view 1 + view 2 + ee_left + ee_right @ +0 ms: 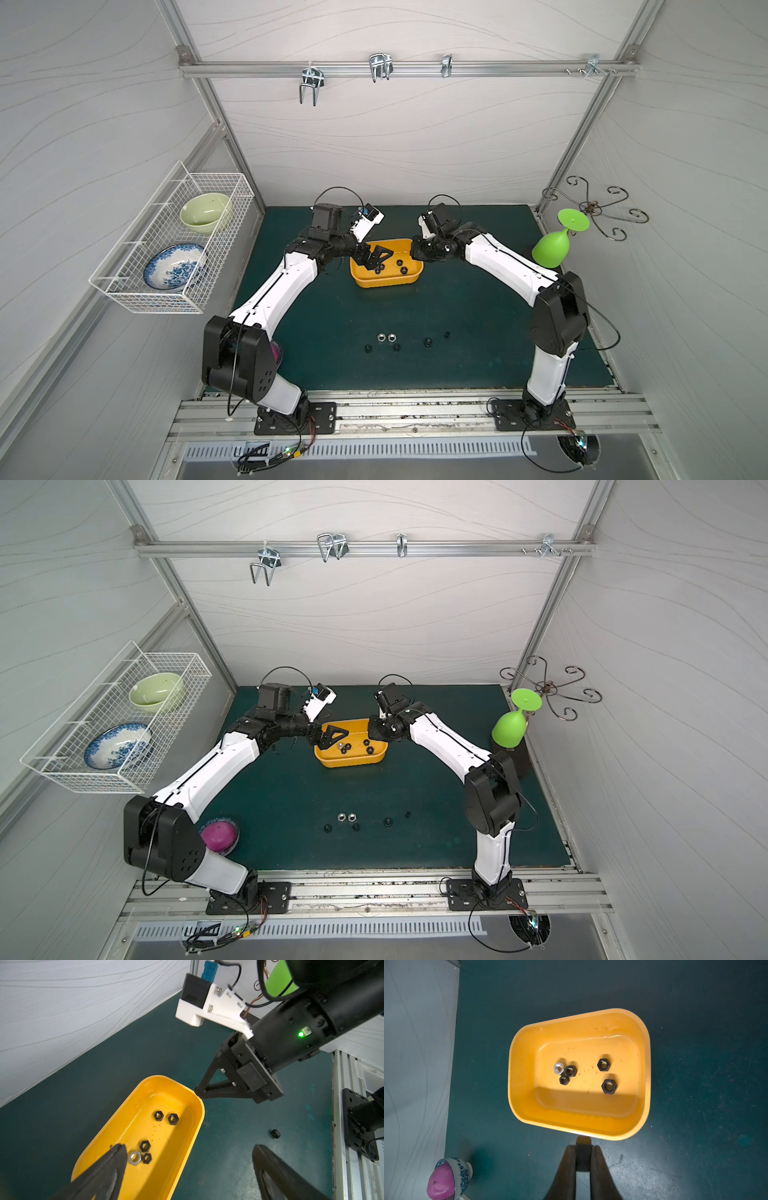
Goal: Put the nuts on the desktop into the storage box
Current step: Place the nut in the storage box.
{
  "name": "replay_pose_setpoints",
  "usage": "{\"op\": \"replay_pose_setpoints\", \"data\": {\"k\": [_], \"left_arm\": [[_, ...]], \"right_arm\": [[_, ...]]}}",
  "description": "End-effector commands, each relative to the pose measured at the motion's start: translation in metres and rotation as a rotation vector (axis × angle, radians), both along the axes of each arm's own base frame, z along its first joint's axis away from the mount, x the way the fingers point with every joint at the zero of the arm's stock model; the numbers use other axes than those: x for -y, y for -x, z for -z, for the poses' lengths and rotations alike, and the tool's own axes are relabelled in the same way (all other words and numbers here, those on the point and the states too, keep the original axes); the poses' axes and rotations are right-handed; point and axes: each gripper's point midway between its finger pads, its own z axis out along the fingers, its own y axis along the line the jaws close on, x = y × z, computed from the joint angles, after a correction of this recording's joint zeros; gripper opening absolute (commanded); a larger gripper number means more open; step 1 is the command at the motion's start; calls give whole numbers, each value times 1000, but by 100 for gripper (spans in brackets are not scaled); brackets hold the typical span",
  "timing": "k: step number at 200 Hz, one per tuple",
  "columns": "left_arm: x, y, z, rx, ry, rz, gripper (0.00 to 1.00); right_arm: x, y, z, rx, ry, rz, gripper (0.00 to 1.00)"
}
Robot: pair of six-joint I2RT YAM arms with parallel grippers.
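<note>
Five nuts [604, 1064] lie flat in the box [641, 1047], four black and one silver; six more sit on the desktop [478, 332] towards the front, well apart from the box. Two of those are silver and side by side, seemingly touching; four are black and scattered round them.

The left gripper [188, 1147] hangs over one end of the box, jaws wide and empty; the right gripper [583, 1147] sits just beside the box's rim, jaws drawn tight together, nothing clearly between them.

Each nut is a small hexagon with a centre hole — hard metal, probably light, stiff and not at all fragile; the faces look smooth, so likely slippery. Lying flat they stand low, so the fingertips would have to come right down to the desktop; the best hold is probably across two opposite flats, since a pinch on the corners could squirt the nut sideways. The touching silver pair would likely nudge each other.

The box is glossy yellow plastic, shallow, with rounded corners — probably light enough to slide if bumped; the desktop is matte dark teal.
</note>
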Motion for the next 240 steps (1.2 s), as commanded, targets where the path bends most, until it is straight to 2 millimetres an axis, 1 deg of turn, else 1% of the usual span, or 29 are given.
{"op": "replay_pose_setpoints", "data": {"k": [1, 21, 52, 81, 100, 125, 193, 221, 240], "left_arm": [[3, -5, -6, 33, 27, 17, 98], [3, -8, 1, 28, 24, 18, 98], [0, -13, 18, 12, -2, 18, 99], [-6, -22, 40, -18, -57, -10, 98], [-8, -23, 56, -53, -96, 1, 98], [-8, -24, 69, -84, -116, 0, 99], [-11, -32, 95, -149, -157, -12, 98], [-11, -35, 99, -154, -159, -18, 98], [-10, -36, 103, -163, -159, -22, 98]], "right_arm": [[-12, -12, 2, 29, -10, -15, 0], [-17, -17, 15, 7, 0, -18, 0], [-25, -22, 33, -33, 1, -12, 0], [-29, -27, 51, -59, 21, -3, 0], [-30, -29, 63, -80, 34, -5, 0], [-34, -27, 76, -123, 31, 1, 0], [-41, -28, 99, -175, 32, -5, 0], [-45, -29, 108, -195, 35, -4, 2], [-44, -31, 114, -199, 53, 1, 2]]}}
